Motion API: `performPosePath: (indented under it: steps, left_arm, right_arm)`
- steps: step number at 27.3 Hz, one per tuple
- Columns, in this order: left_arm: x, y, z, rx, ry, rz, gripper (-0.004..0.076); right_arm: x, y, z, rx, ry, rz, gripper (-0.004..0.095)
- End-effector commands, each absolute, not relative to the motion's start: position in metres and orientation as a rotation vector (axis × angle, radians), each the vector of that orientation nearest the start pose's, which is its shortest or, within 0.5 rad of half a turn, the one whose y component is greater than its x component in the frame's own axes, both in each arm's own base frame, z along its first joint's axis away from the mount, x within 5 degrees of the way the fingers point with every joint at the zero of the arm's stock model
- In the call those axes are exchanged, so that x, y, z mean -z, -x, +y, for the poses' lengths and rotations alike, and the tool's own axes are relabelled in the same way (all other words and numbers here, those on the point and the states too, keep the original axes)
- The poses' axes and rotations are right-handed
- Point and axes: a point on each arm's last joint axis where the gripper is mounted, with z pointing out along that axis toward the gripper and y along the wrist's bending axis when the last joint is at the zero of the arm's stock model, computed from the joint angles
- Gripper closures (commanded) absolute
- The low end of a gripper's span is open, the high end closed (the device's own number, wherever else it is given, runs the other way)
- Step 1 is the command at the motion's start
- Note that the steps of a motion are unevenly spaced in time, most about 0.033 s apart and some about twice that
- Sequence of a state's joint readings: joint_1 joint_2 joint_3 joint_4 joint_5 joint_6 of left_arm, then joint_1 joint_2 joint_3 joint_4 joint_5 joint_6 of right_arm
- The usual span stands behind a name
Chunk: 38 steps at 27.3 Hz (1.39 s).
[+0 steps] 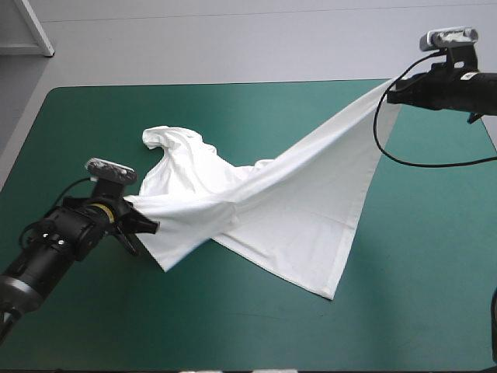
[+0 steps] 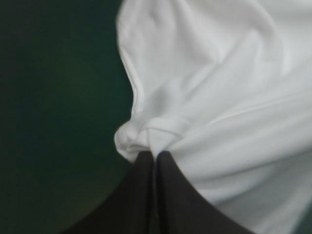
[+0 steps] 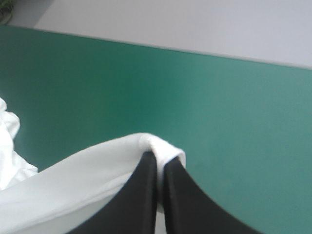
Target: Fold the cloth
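The T-shirt (image 1: 287, 206) is white and stretched on a diagonal between the two grippers, over the table (image 1: 233, 109) with its teal-green cover (image 1: 435, 256). The left gripper (image 1: 152, 226) sits low over the near left part of the table. Its black fingers (image 2: 139, 195) are pressed together on a bunched fold of the fabric, with the cloth gathered into a small knot at the tips. The right gripper (image 1: 393, 92) is raised at the far right corner of the table. Its fingers are likewise all but closed, clamped on a rolled edge of the garment that wraps over the tips. From this grip the cloth descends in a taut band toward the table's middle. Below the band a broad panel hangs down to a point resting on the cover nearer the front edge. Beyond the left gripper, a crumpled portion of the T-shirt lies heaped on the cover left of centre. The far edge of the table shows ahead of the right gripper.
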<state>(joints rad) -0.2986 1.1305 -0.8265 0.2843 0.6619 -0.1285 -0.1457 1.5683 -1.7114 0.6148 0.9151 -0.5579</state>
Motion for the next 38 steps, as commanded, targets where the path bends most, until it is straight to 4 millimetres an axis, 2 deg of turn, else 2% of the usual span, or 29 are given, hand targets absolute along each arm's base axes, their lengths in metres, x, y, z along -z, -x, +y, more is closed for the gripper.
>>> performPosePath:
  steps: [1,4,6,7,8,10,12,14,16,19,23,25,27,30,33,35,38]
  left_arm:
    - [-0.384,-0.216,-0.037,-0.176,-0.334,2.092,0.0705]
    - [-0.45,-0.205,-0.03,-0.237,-0.309,1.927,0.0705]
    - [-0.511,-0.186,-0.023,-0.272,-0.281,1.738,0.0705]
    - [-0.544,-0.17,-0.019,-0.282,-0.266,1.626,0.0705]
    - [-0.563,-0.159,-0.016,-0.285,-0.253,1.56,0.0705]
    - [-0.597,-0.137,-0.011,-0.291,-0.239,1.439,0.0705]
    - [-0.616,-0.124,-0.009,-0.303,-0.246,1.368,0.0705]
    - [-0.649,-0.094,-0.004,-0.308,-0.25,1.224,0.0705]
    - [-0.665,-0.076,-0.002,-0.312,-0.254,1.141,0.0705]
    - [-0.682,-0.054,0.0,-0.301,-0.268,1.038,0.0705]
    - [-0.693,-0.036,0.003,-0.307,-0.263,0.955,0.0705]
    - [-0.696,-0.031,0.004,-0.311,-0.256,0.928,0.0705]
    - [-0.697,-0.033,0.003,-0.314,-0.257,0.922,0.0705]
    - [-0.693,-0.05,-0.001,-0.314,-0.275,0.977,0.0705]
    - [-0.682,-0.084,-0.009,-0.296,-0.307,1.108,0.0705]
    - [-0.671,-0.111,-0.014,-0.281,-0.309,1.203,0.0705]
    - [-0.643,-0.167,-0.028,-0.255,-0.343,1.379,0.0705]
  right_arm:
    - [-0.52,-0.296,-0.002,-0.263,0.314,1.812,0.0923]
    - [-0.561,-0.265,0.003,-0.216,0.342,1.675,0.0923]
    - [-0.59,-0.242,0.007,-0.193,0.354,1.572,0.0923]
    - [-0.605,-0.228,0.01,-0.19,0.359,1.511,0.0923]
    - [-0.613,-0.221,0.011,-0.192,0.363,1.481,0.0923]
    - [-0.63,-0.203,0.016,-0.2,0.383,1.407,0.0923]
    - [-0.645,-0.184,0.02,-0.18,0.405,1.343,0.0923]
    - [-0.663,-0.153,0.026,-0.148,0.444,1.26,0.0923]
    - [-0.673,-0.132,0.029,-0.125,0.465,1.204,0.0923]
    - [-0.686,-0.094,0.035,-0.081,0.479,1.108,0.0923]
    - [-0.695,-0.053,0.037,0.006,0.46,1.024,0.0923]
    - [-0.696,-0.041,0.036,0.036,0.446,1.01,0.0923]
    - [-0.696,-0.038,0.036,0.048,0.434,1.016,0.0923]
    - [-0.692,-0.046,0.034,0.039,0.425,1.06,0.0923]
    - [-0.683,-0.073,0.03,0.014,0.425,1.165,0.0923]
    - [-0.67,-0.103,0.026,-0.021,0.422,1.274,0.0923]
    - [-0.645,-0.156,0.018,-0.075,0.414,1.447,0.0923]
